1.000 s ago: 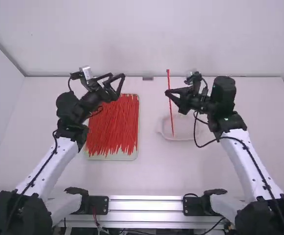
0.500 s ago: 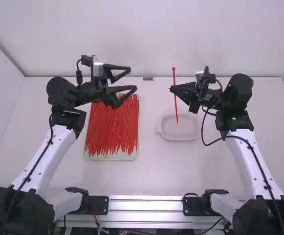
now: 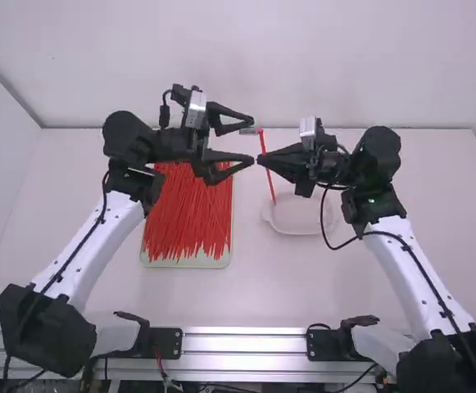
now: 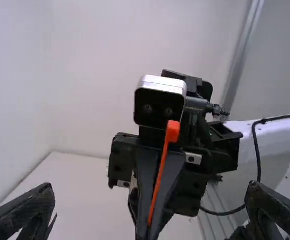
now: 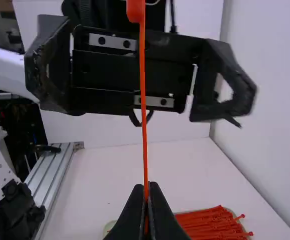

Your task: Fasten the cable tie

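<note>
A single red cable tie [image 3: 266, 168] stands nearly upright above the table, head end up, with my right gripper [image 3: 262, 160] shut on it on the upper half of the strap. In the right wrist view the strap [image 5: 143, 110] rises from my shut fingertips [image 5: 145, 195]. My left gripper [image 3: 251, 142] is open and faces the right one, one finger on each side of the tie's upper part without touching it. In the left wrist view its fingers [image 4: 22, 210] stand wide apart, with the tie [image 4: 160, 172] and the right gripper straight ahead between them.
A tray [image 3: 226, 260] with dozens of loose red ties [image 3: 188, 213] lies left of the middle; a corner of the pile [image 5: 212, 220] shows below the right gripper. A shallow white dish [image 3: 280, 223] sits under the held tie. Walls close off the back and sides.
The left gripper has swung right from above the tray to the tie. The right gripper has carried the tie left, so the two grippers now meet above the dish's left edge.
</note>
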Action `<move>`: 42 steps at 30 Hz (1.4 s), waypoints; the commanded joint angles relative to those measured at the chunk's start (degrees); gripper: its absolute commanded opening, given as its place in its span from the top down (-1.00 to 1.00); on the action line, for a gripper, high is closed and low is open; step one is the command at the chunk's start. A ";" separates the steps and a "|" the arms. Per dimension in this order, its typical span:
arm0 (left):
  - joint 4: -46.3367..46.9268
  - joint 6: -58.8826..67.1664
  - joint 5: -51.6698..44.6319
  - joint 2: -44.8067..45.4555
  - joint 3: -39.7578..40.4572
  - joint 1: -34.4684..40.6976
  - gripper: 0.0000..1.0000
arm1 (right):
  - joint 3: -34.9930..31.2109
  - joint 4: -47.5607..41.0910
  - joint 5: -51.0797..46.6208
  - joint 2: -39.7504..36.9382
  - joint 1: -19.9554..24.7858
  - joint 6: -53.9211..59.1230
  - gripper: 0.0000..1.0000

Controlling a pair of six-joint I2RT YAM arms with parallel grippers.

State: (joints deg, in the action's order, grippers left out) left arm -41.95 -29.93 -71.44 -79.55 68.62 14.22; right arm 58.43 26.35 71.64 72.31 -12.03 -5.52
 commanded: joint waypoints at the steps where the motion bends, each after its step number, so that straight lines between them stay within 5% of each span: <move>1: -0.57 0.85 -2.73 -0.87 3.04 0.96 -0.88 | 1.53 0.79 0.39 -0.52 -0.48 0.42 1.00; 31: -0.44 -0.07 0.57 -1.03 6.47 3.48 -0.20 | 1.53 6.47 -2.49 -0.52 -0.76 -3.67 1.00; 42: 0.39 -0.20 2.05 -1.03 6.36 3.69 0.25 | 1.53 8.44 -2.64 -0.52 -0.76 -6.69 1.00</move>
State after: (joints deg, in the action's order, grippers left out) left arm -41.28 -30.37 -69.82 -80.58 73.67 17.47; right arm 58.43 34.35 69.01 72.31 -12.75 -11.07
